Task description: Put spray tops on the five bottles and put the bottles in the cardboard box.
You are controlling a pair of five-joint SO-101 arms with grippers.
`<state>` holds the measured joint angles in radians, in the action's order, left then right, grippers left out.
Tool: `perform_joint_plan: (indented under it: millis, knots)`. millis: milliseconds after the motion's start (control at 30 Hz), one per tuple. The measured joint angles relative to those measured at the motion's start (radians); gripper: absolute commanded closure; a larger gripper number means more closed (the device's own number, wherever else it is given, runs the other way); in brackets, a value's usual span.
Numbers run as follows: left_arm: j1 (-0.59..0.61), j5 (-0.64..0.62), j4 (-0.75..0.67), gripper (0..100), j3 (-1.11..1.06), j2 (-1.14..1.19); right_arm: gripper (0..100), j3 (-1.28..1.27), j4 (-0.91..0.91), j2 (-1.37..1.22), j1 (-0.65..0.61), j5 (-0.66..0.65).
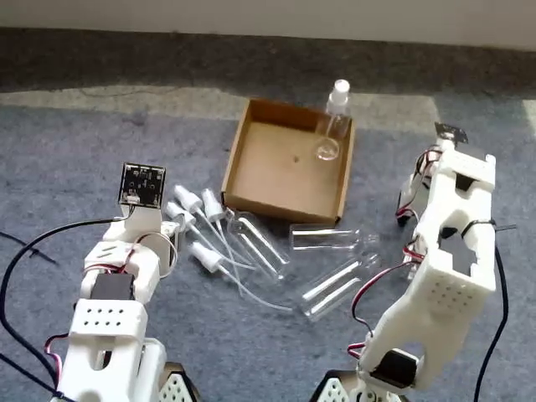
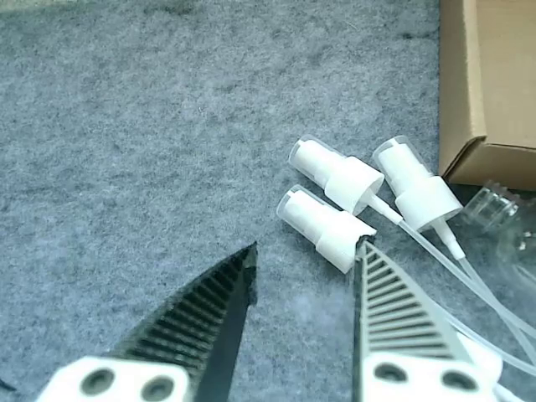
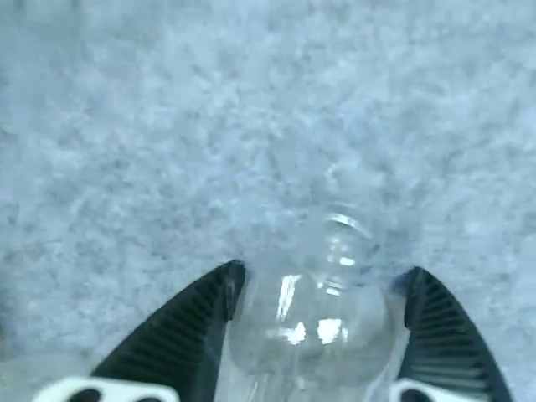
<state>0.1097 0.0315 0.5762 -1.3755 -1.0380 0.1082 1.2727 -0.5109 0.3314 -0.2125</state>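
Note:
My left gripper [image 2: 306,245] is open just above the carpet, one fingertip beside a white spray top [image 2: 327,226]; two more spray tops [image 2: 339,172] [image 2: 414,188] lie just past it. In the high view several spray tops [image 1: 194,219] lie left of the clear bottles [image 1: 260,243] [image 1: 331,237] [image 1: 335,285] on the carpet. One bottle with a spray top [image 1: 335,117] stands in the cardboard box [image 1: 243,159]. My right gripper [image 3: 325,270] is open with a clear bottle [image 3: 327,318] between both fingers, neck pointing away.
The box corner [image 2: 486,84] is close to the spray tops. Grey carpet [image 1: 75,151] lies open to the left of the box. The right arm [image 1: 448,243] stands over the carpet right of the box.

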Motion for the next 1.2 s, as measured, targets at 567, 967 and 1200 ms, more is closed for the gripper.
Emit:
perform_joint_plan:
  millis: [567, 967, 1200]
  knots:
    - [0.000, 0.000, 0.000, 82, 0.000, 0.000, 82.9, 0.015, 0.011, -0.031, 0.106, -0.035]
    - [0.000, 0.000, 0.000, 82, 0.000, 0.000, 99.5, 0.017, -0.032, 0.032, 0.166, -0.021]
    - [0.000, 0.000, 0.000, 82, 0.000, 0.000, 99.5, 0.279, -0.043, 0.020, 0.137, -0.203]
